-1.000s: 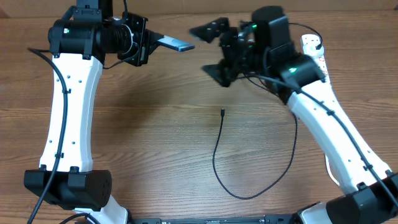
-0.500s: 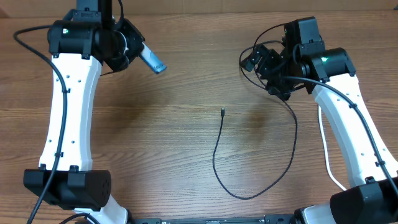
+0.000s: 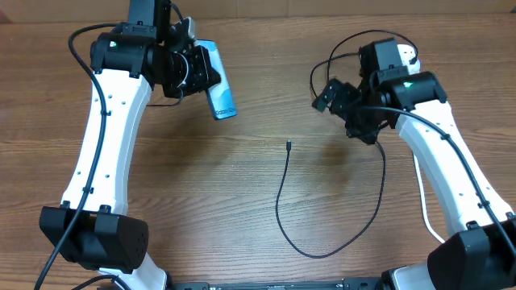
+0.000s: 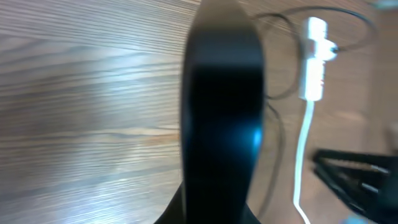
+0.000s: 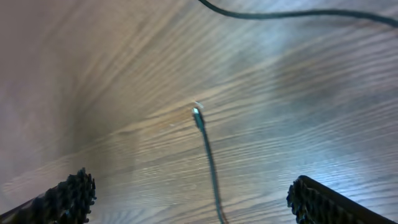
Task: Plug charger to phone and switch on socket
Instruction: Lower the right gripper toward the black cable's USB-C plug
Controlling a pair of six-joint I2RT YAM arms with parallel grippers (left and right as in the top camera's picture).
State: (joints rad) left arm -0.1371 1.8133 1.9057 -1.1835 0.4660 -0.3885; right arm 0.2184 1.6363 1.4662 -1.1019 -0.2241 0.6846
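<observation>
My left gripper [image 3: 201,74] is shut on the phone [image 3: 220,98], holding it above the table at the back left, its light blue screen facing up. In the left wrist view the phone [image 4: 221,112] is a dark blur filling the centre. The charger's connector tip [image 3: 288,145] lies on the table mid-centre; its thin black cable [image 3: 322,253] loops forward and back up to the right. My right gripper [image 3: 343,109] is open and empty, up and to the right of the tip. The right wrist view shows the tip [image 5: 197,115] between the open jaws [image 5: 193,199]. The socket [image 3: 409,56] is mostly hidden behind my right arm.
The white power strip [image 4: 314,59] and its thick white cord [image 4: 301,162] show in the left wrist view at the right. The cord [image 3: 425,211] runs down the table's right side. The table is brown wood [image 3: 193,201].
My left gripper has swung the phone right and down, turning its screen upward. My right gripper has moved to the right and forward, and come down much lower. The cable has not moved.
</observation>
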